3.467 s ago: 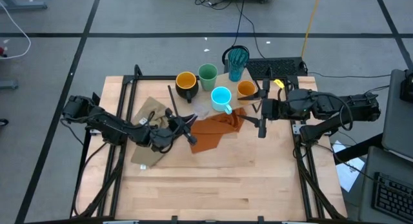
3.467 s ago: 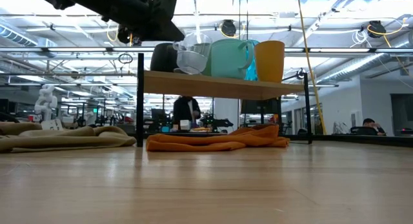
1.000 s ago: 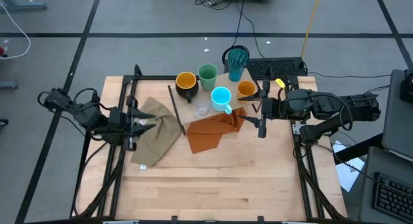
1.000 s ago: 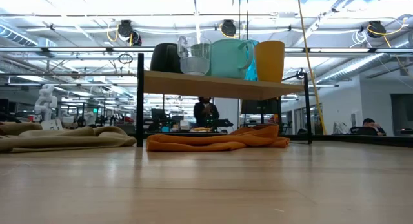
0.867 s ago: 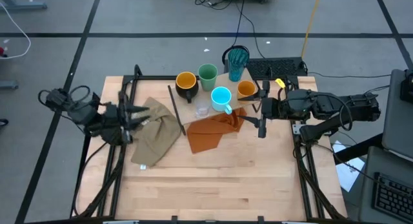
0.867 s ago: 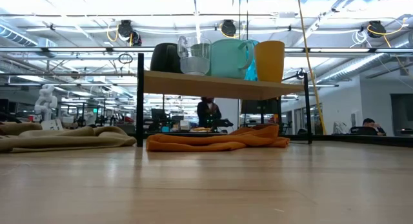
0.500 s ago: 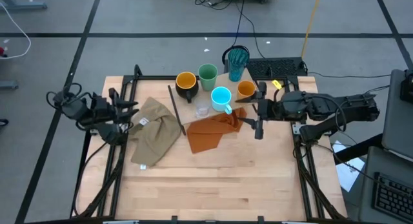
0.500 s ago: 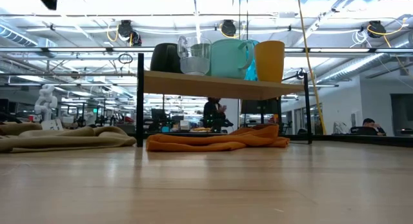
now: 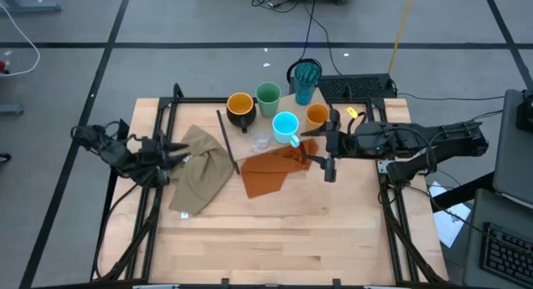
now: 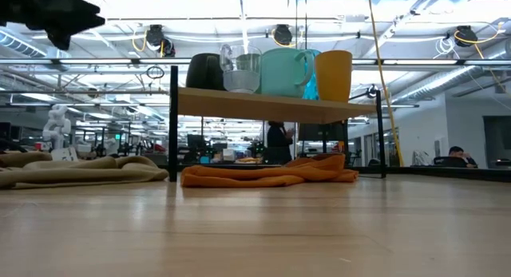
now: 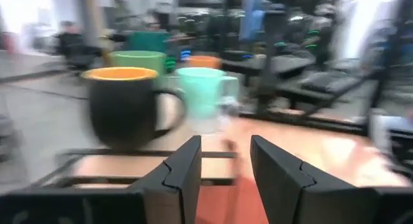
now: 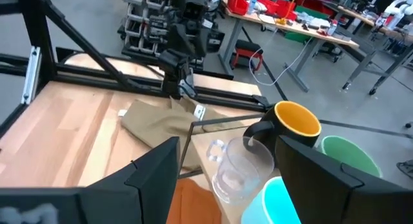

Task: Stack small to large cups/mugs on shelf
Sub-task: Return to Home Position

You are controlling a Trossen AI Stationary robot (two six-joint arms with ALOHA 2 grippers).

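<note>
Clear glass (image 9: 261,142), on shelf (image 10: 263,106): we judge it light, slick, breakable, best taken by its handle; left tool (image 11: 224,148) and right tool (image 9: 322,146) gape empty.

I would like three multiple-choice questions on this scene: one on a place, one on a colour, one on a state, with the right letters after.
1. Where does the orange cloth lie?
A. on the table, partly under the shelf
B. draped over a mug
C. on the floor

2. What colour is the inside of the black mug?
A. white
B. yellow-orange
C. blue

3. How do the left gripper and right gripper stand?
A. both shut on cups
B. one grips a cloth
C. both open, empty

1 A: the low view shows it below the board.
2 B: seen from above.
3 C: each wrist view shows parted fingers holding nothing.
</note>
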